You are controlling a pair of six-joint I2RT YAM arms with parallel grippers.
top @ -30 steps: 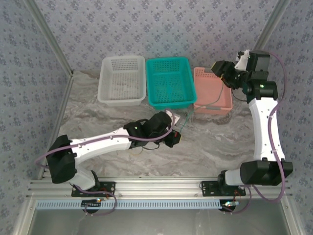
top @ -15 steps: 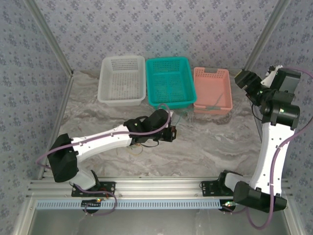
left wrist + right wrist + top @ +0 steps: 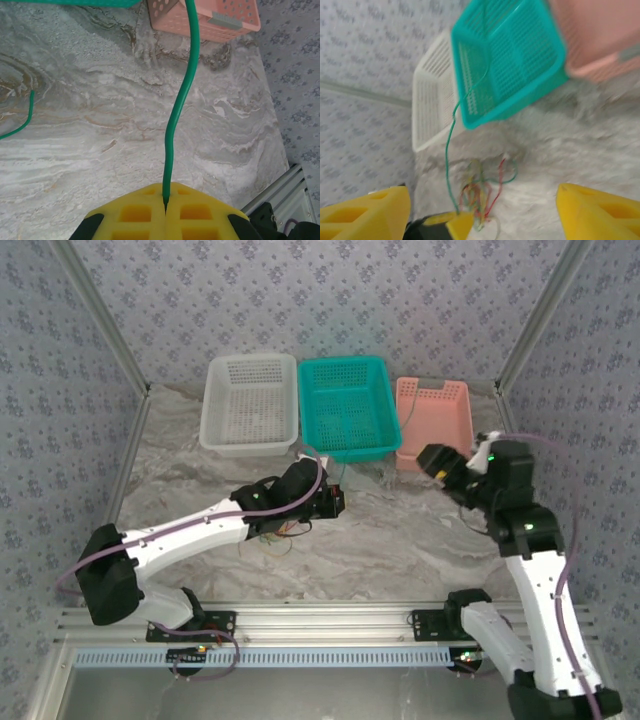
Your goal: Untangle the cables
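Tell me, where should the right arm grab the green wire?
Probably on the bare span of the green wire between the left gripper and the teal basket, coming from the right: there it runs alone, clear of the tangle.

**You're working in a robot lab cell**

You're looking into a purpose-built test enclosure, not a lived-in room. Aluminium posts (image 3: 107,325) frame walls (image 3: 330,300) papered in a repeating grey-blue floral print. The marble-look bench (image 3: 420,530) ends at a slotted aluminium rail (image 3: 330,618), where the left arm (image 3: 190,533) and right arm (image 3: 540,570) are bolted. A white basket (image 3: 250,405), a teal basket (image 3: 348,405) and a pink basket (image 3: 437,425) line the back.
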